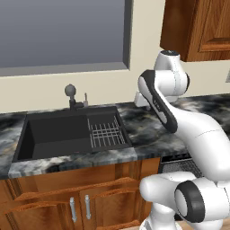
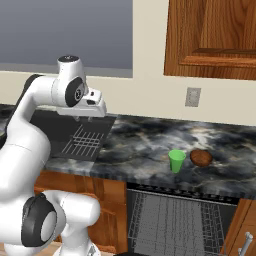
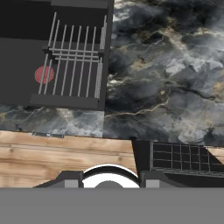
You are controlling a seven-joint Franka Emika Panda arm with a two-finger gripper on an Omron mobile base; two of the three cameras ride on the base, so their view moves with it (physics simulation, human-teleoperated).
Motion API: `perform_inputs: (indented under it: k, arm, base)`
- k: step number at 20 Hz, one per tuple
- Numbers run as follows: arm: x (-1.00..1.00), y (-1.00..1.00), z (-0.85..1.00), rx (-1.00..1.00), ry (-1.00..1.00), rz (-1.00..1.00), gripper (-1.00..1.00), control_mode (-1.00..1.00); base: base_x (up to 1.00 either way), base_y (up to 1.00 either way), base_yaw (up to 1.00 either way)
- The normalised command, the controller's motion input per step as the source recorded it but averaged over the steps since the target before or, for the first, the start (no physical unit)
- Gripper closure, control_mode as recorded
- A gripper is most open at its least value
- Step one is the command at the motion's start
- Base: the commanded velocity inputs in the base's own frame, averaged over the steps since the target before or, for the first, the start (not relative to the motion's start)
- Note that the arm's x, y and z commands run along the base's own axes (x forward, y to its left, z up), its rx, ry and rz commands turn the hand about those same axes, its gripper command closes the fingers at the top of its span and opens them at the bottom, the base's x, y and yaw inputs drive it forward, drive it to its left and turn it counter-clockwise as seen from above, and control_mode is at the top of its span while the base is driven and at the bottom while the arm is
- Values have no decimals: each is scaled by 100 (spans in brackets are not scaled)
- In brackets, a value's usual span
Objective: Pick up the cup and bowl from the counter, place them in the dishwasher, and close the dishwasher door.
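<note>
The green cup (image 2: 176, 161) stands upright on the dark marbled counter (image 2: 145, 145), close to its front edge. Just to its right lies the reddish-brown bowl (image 2: 201, 158), a small gap apart from it. Below them the dishwasher (image 2: 175, 220) is open, with its grey wire rack showing; the rack (image 3: 183, 158) also appears in the hand view. The dishwasher door is out of view. My gripper (image 2: 89, 118) hangs over the counter beside the sink, well left of the cup, pointing down. Its fingertips (image 3: 72, 180) stand wide apart and open, with nothing between them.
A black sink basin (image 1: 54, 134) with a small wire rack (image 1: 106, 133) and a faucet (image 1: 70, 92) lies left of the gripper. Wooden cabinets (image 1: 81, 197) sit under the sink. An upper wooden cabinet (image 2: 215, 35) hangs above the cup and bowl.
</note>
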Motion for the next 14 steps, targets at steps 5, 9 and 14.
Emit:
perform_inputs:
  k: [5,9,14]
  arm:
    - [0,-1,-6,0,0,0,-100,-100]
    - [0,-3,-16,0,0,0,-100,-100]
    - [0,-4,-21,0,0,0,-100,-100]
  base:
    - [0,0,0]
    - [0,0,0]
    - [0,0,0]
